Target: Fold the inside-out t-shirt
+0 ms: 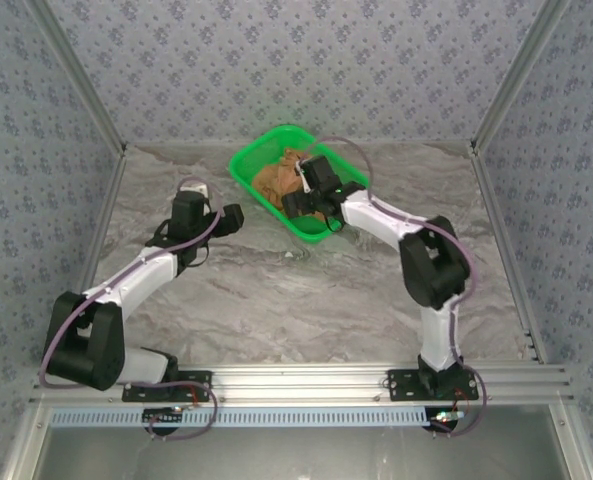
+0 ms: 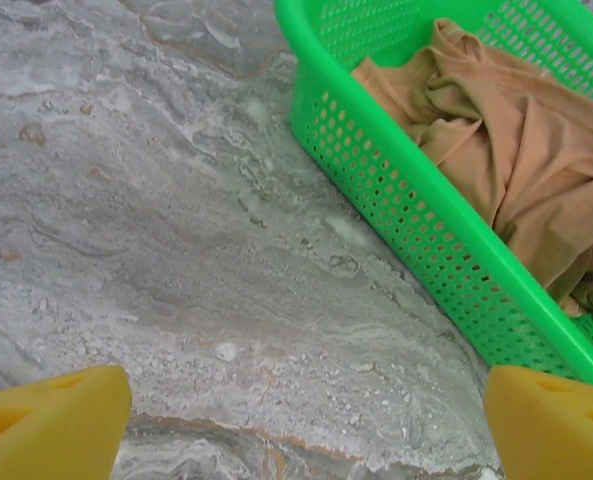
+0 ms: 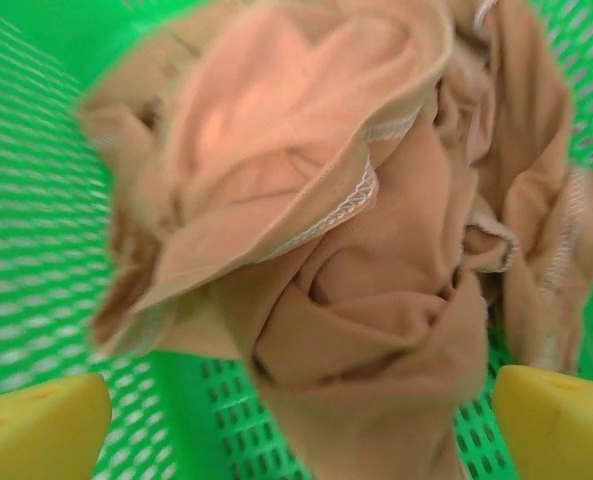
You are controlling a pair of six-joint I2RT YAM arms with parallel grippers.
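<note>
The inside-out t-shirt (image 1: 274, 180) lies crumpled in a green mesh basket (image 1: 248, 160) at the back middle of the table. It is orange-tan, with white seam stitching showing on the t-shirt (image 3: 376, 290) in the right wrist view. My right gripper (image 1: 311, 200) hangs over the basket, open, its yellow fingertips (image 3: 36, 425) wide apart on either side of a bunched fold of cloth. My left gripper (image 1: 232, 220) stands open above bare table, left of the basket (image 2: 416, 230), with the t-shirt (image 2: 516, 150) seen over the rim. Its yellow fingertips (image 2: 51, 420) hold nothing.
The table top (image 1: 306, 300) is grey marble pattern. Patterned walls and metal frame posts (image 1: 76, 90) close in the left, right and back sides. A metal rail (image 1: 306, 385) with both arm bases runs along the near edge.
</note>
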